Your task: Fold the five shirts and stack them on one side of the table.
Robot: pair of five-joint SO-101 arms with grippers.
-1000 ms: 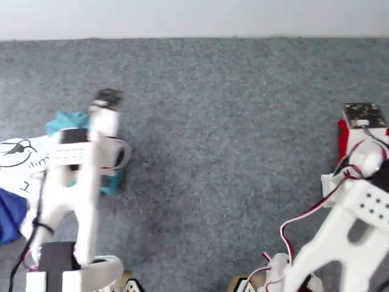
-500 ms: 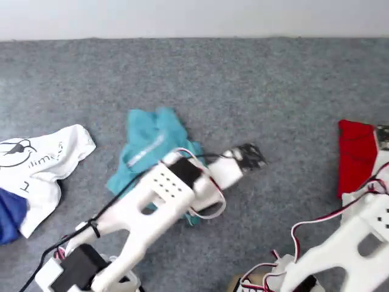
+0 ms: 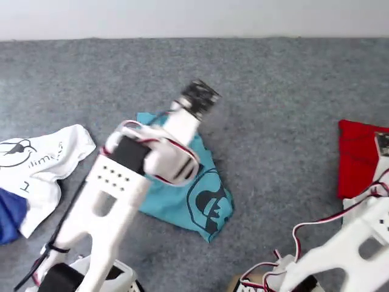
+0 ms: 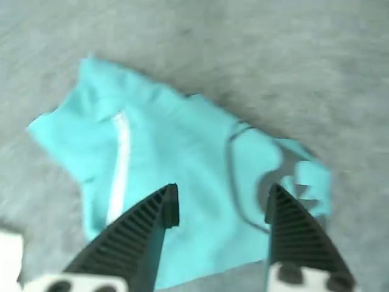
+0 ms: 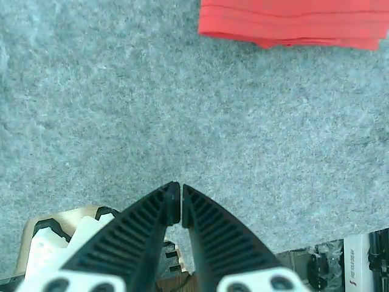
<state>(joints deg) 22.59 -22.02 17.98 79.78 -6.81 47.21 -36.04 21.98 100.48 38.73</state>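
While the teal shirt (image 3: 206,207) lay rumpled on the counter (image 3: 273,97) near the white shirt (image 3: 42,161), the left arm's (image 3: 115,182) jaws were held wide above it and the right arm's (image 3: 340,243) pinched shut on nothing. Soft, light cloth was judged best taken by a hem corner.

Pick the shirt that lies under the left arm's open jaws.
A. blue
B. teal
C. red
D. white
B: in the left wrist view the left jaws stand open over the teal shirt, which lies spread out beneath them.
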